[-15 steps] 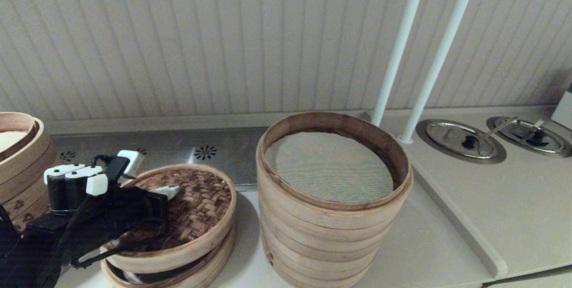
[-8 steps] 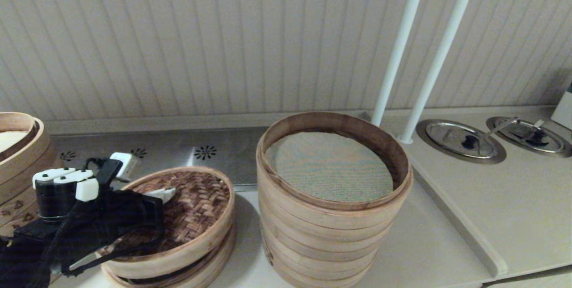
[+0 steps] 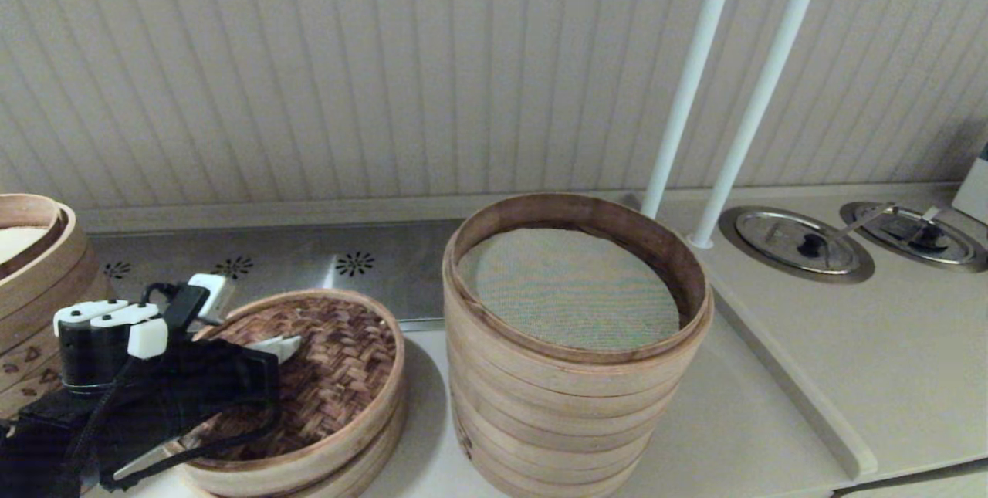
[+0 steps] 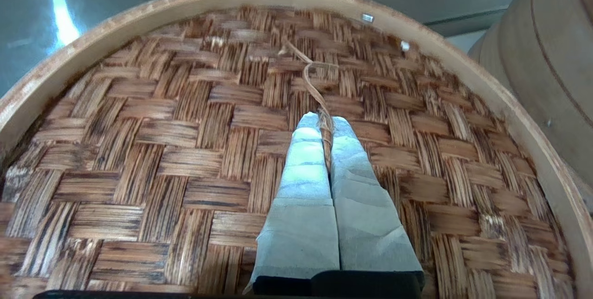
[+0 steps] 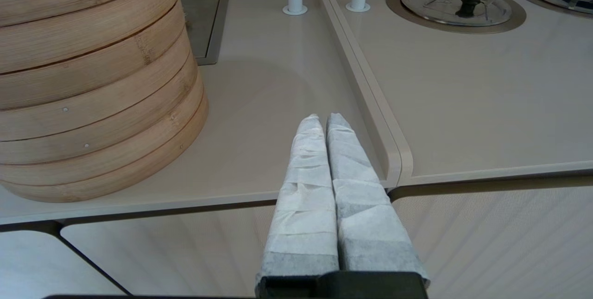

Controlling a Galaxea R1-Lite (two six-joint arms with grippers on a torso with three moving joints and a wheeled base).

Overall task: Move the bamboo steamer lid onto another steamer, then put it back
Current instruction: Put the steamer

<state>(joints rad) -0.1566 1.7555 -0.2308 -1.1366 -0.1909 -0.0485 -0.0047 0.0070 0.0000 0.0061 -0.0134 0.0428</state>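
The bamboo steamer lid (image 3: 343, 359), dark woven top in a pale hoop, is almost down on a low bamboo ring (image 3: 388, 430) at the front left. My left gripper (image 3: 287, 343) is over the lid's middle, shut on its thin loop handle (image 4: 315, 86), which runs up between the taped fingertips (image 4: 305, 127). The woven top (image 4: 153, 150) fills the left wrist view. To the lid's right stands the tall steamer stack (image 3: 571, 405), uncovered, with its grey-green mesh liner (image 3: 567, 286) showing. My right gripper (image 5: 324, 117) is shut on nothing, low at the counter's front edge beside that stack (image 5: 92, 81).
A second stack with triangle marks (image 3: 35, 305) stands at the far left, close behind my left arm. Two white poles (image 3: 687, 96) rise behind the tall stack. A raised counter step (image 3: 787, 382) and two metal lids (image 3: 799, 243) lie to the right.
The lid, tilted and raised above the low ring a second ago, has sunk and is now almost down on it. My left gripper went down and slightly left with it.
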